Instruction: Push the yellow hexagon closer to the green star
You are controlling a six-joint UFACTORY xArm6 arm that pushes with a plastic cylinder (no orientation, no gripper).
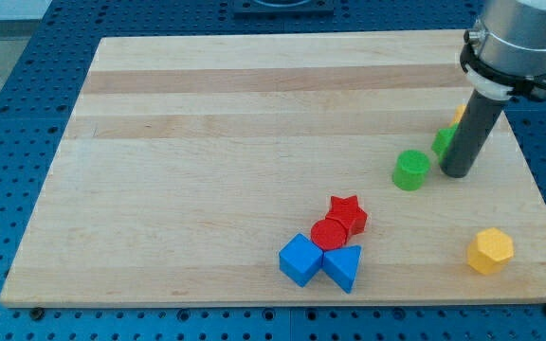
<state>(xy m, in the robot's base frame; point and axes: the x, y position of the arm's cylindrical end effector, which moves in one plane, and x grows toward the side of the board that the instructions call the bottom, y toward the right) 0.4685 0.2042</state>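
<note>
Yellow hexagon (490,251) sits flat near the bench's (207,142) lower right corner in the view, clear of every other block. Green star (443,142) is largely hidden behind the rod at the view's right; only a green edge shows, so its shape cannot be confirmed. An orange sliver (459,115) shows above it. My tip (457,172) rests just beside that green piece, with the green cylinder (410,170) close on the view's left. No jaws are fitted: the rod holds nothing.

Progress, as judged: none evident. Hexagon and star are well apart, and the tip is well away from the hexagon. Remaining: bring the tip round below the hexagon, then push toward the view's top.

Orientation: the hexagon shows no long axis; one flat face looks toward the view's bottom.

Red star (347,212), red cylinder (329,234), blue cube (300,260) and blue triangle (343,266) cluster at bottom centre, uninvolved
</note>
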